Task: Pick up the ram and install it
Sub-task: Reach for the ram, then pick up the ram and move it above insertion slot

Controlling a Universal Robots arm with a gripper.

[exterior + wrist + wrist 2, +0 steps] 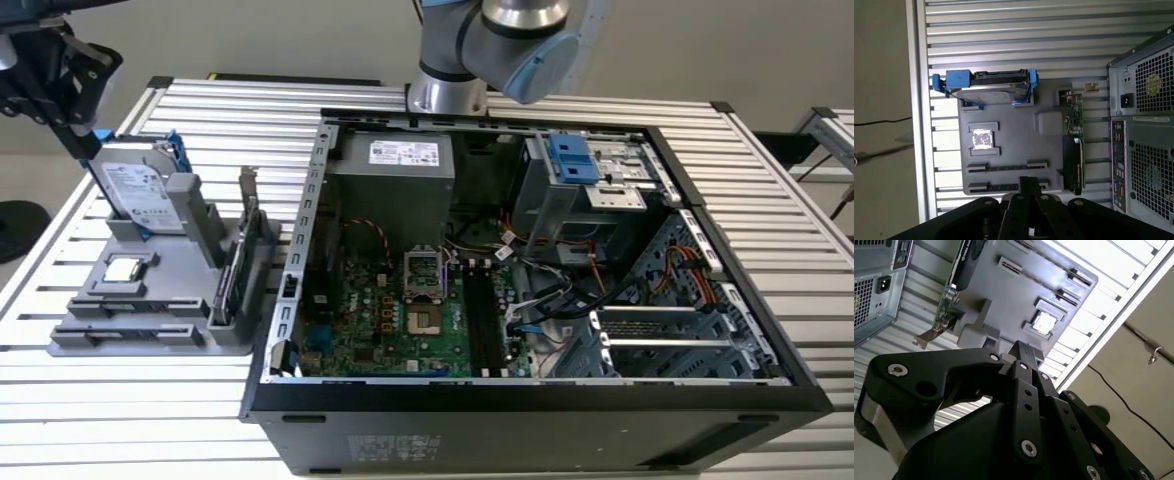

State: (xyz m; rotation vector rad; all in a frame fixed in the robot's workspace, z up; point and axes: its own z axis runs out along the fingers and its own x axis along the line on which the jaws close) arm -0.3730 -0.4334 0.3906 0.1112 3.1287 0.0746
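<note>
Slatted metal table [134, 400], grey parts tray [1014, 145]: gripper [1029, 181] clenched, empty, poised above the tray.
Ram [994, 188], one, apparently edge-up in the slotted rest directly under the fingertips, likely so it can be pinched from above. Beyond it: second rest [1006, 166], one square chip [981, 138], one hard drive [985, 90]. Alongside: one upright card [1074, 150]. Farther off: one computer case [534, 250].

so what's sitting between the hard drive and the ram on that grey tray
The small square silver chip, in its recess on the grey tray, lies between the hard drive and the ram; the first wrist view shows it.
</note>
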